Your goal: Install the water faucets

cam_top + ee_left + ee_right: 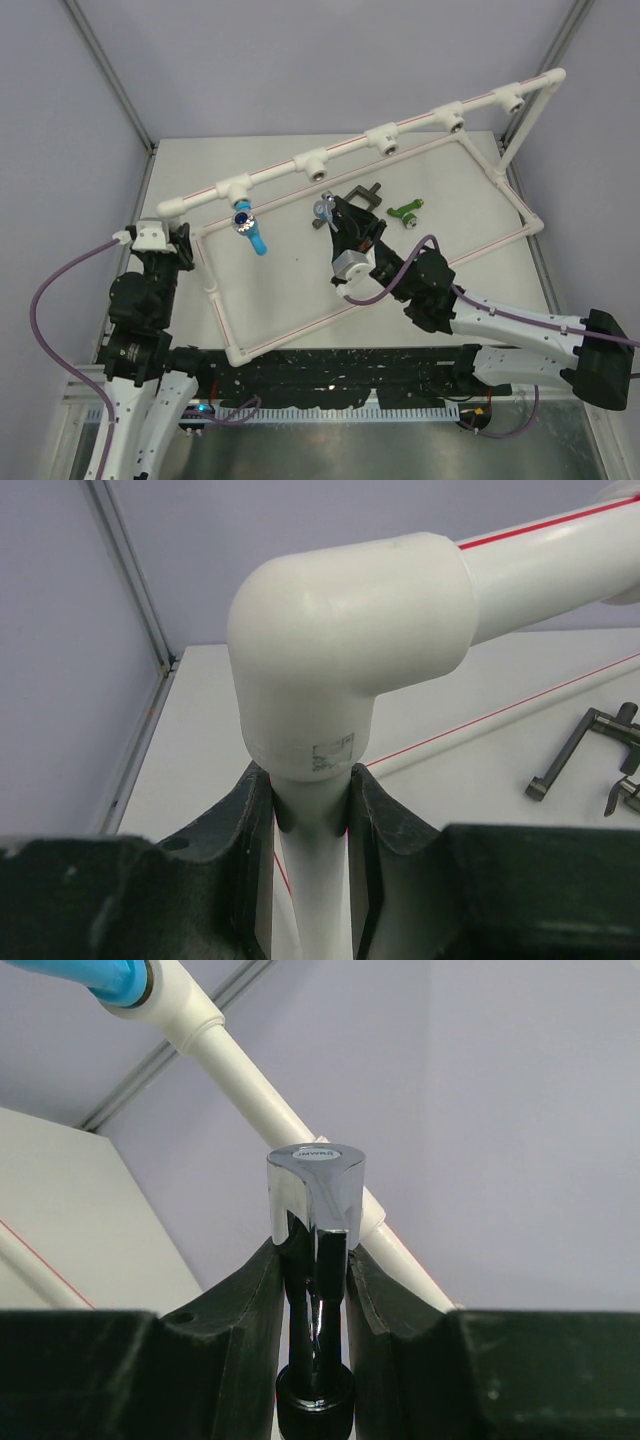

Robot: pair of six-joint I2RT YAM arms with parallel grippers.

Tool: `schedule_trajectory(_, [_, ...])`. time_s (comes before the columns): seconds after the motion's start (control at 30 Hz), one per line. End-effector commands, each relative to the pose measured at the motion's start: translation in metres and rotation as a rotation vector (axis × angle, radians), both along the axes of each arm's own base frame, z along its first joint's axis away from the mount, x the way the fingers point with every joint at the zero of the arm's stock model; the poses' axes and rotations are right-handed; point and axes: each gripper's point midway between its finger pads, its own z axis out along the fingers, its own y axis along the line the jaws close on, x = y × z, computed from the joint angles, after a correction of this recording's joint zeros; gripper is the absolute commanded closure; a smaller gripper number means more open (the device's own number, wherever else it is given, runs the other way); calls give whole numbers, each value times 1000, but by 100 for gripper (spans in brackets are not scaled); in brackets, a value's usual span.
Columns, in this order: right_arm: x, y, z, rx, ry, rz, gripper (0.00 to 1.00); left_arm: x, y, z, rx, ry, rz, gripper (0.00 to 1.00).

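My left gripper (pixel 312 780) is shut on an upright white post of the pipe frame (pixel 350 610), just under its corner elbow; in the top view it (pixel 185 245) sits at the frame's (pixel 420 120) left end. My right gripper (pixel 315 1250) is shut on the chrome faucet (pixel 315 1185), held above the table mid-frame (pixel 322 210), a little below the top rail. A blue faucet (pixel 250 228) hangs from the leftmost socket and shows at the top left (pixel 110 975) of the right wrist view. A dark faucet (pixel 365 195) and a green faucet (pixel 406 211) lie on the table inside the frame.
Several open round sockets (pixel 385 143) line the frame's top rail. The frame's low rectangle of pipes (pixel 300 330) lies on the table (pixel 300 290) around the loose faucets. The dark faucet (pixel 580 742) also shows at the right of the left wrist view. Grey walls stand behind.
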Motion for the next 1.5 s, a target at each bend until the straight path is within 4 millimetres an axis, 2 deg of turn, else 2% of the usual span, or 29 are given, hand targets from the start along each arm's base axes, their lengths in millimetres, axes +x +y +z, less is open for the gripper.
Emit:
schedule_trajectory(0.0, [-7, -20, 62, 105, -239, -115, 95, 3, -6, -2, 1, 7, -25, 100])
schedule_trajectory(0.13, [-4, -10, 61, 34, -309, -154, 95, 11, -3, -16, 12, 75, 12, 100])
schedule_trajectory(0.37, [6, 3, 52, -79, -425, -246, 95, 17, -4, -27, 28, 114, 15, 100])
schedule_trajectory(0.8, [16, 13, 52, -193, -503, -318, 95, 18, -7, -29, 35, 116, 1, 100])
schedule_trajectory(1.03, [32, 18, 40, -258, -485, -354, 95, 18, -8, -28, 38, 113, -3, 100])
schedule_trajectory(1.27, [42, 13, 40, -253, -476, -413, 95, 17, -8, -27, 41, 109, -6, 100])
schedule_trajectory(1.47, [38, 5, 48, -225, -485, -431, 95, 17, -8, -27, 43, 109, -6, 100])
